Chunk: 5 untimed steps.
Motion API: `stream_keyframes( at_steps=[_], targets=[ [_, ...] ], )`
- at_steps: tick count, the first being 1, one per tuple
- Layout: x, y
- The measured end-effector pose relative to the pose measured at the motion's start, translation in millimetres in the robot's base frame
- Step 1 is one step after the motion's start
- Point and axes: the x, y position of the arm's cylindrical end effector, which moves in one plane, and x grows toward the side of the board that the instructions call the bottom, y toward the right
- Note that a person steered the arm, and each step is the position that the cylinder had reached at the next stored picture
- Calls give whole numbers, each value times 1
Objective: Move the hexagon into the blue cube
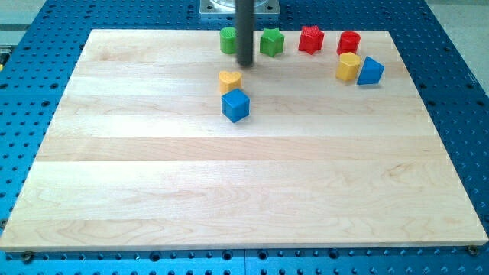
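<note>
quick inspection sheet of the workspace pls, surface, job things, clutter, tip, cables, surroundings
surface: pale wooden board, blocks only in its top part
job's things: blue cube centre-left; yellow hexagon at the view's right, well apart from the cube
clutter: yellow heart touching the cube's top; blue block beside the hexagon; green cylinder, green star, red star, red block along the top edge
grippers: none; my tip sits just above-right of the heart, between the green blocks
cables: nothing seen
surroundings: blue perforated table; grey mount at top

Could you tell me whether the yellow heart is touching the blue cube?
Yes, the yellow heart sits just above the blue cube with no gap.
</note>
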Motion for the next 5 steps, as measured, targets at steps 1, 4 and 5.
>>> stream_keyframes(
  at_steps=[1, 4, 5],
  targets=[
    [-1, 59],
    [3, 168],
    [32, 164]
  ],
)
